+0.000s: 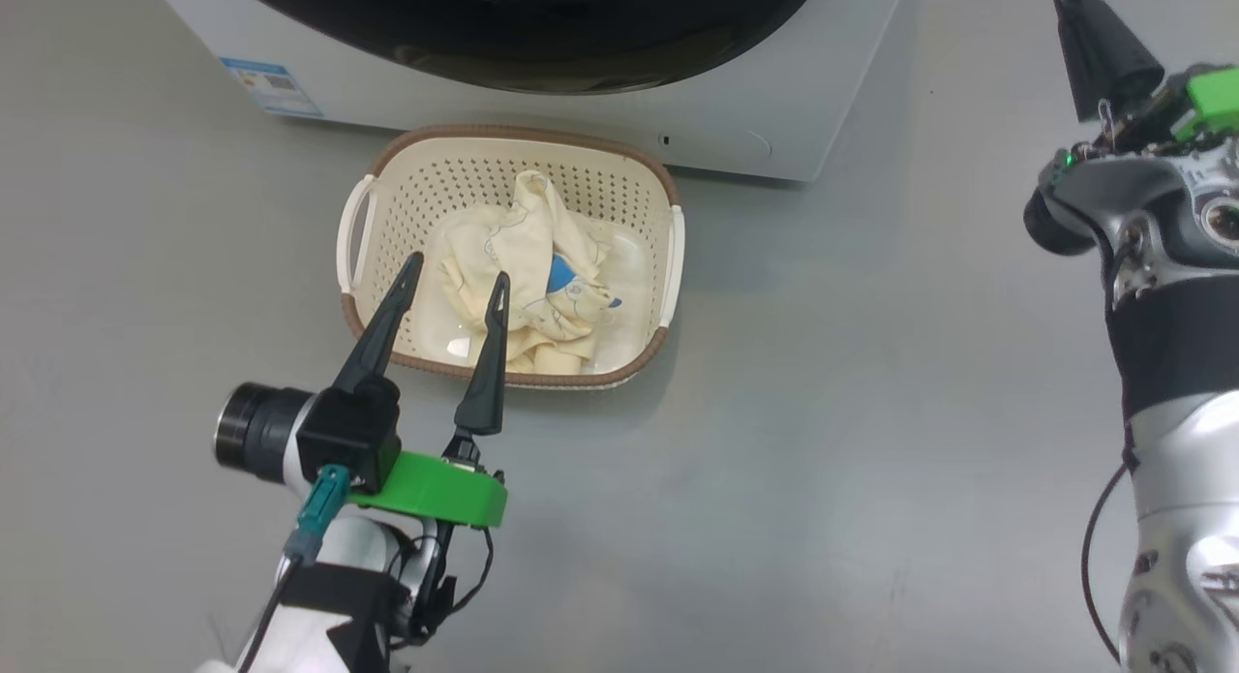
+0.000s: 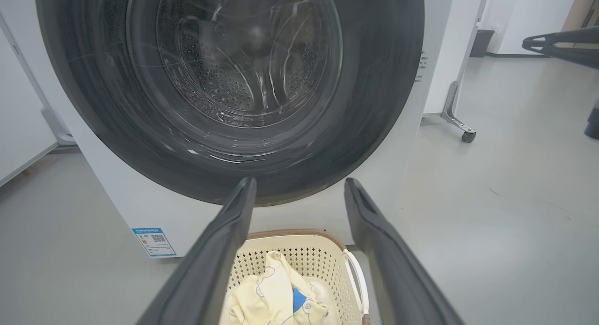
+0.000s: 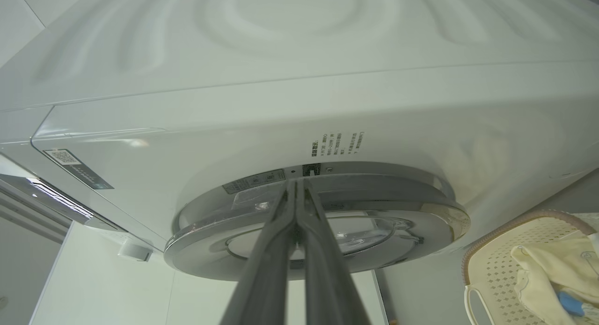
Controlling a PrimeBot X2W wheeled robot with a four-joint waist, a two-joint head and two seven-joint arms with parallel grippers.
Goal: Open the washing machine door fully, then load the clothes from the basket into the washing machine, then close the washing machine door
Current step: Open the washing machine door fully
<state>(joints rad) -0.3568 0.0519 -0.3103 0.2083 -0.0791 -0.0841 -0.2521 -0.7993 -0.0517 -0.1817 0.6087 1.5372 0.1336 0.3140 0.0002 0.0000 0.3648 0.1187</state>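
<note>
Above the basket [image 1: 600, 184], left gripper [image 1: 459, 267] spread wide, clothes [image 1: 544, 245] inside

Your head camera looks down on the floor [image 1: 871, 412], the basket [image 1: 465, 184] central, the washing machine [image 1: 755, 102] at the view's top edge. Your left wrist camera sits low and close, facing the washing machine door [image 2: 374, 105] head-on. Your right wrist camera, rolled, views that door edge-on; all three share the basket

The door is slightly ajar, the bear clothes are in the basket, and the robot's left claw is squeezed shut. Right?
Not quite: the left gripper is open, its two fingers spread apart in the head view. The washing machine door is slightly ajar and the clothes are in the basket.
</note>
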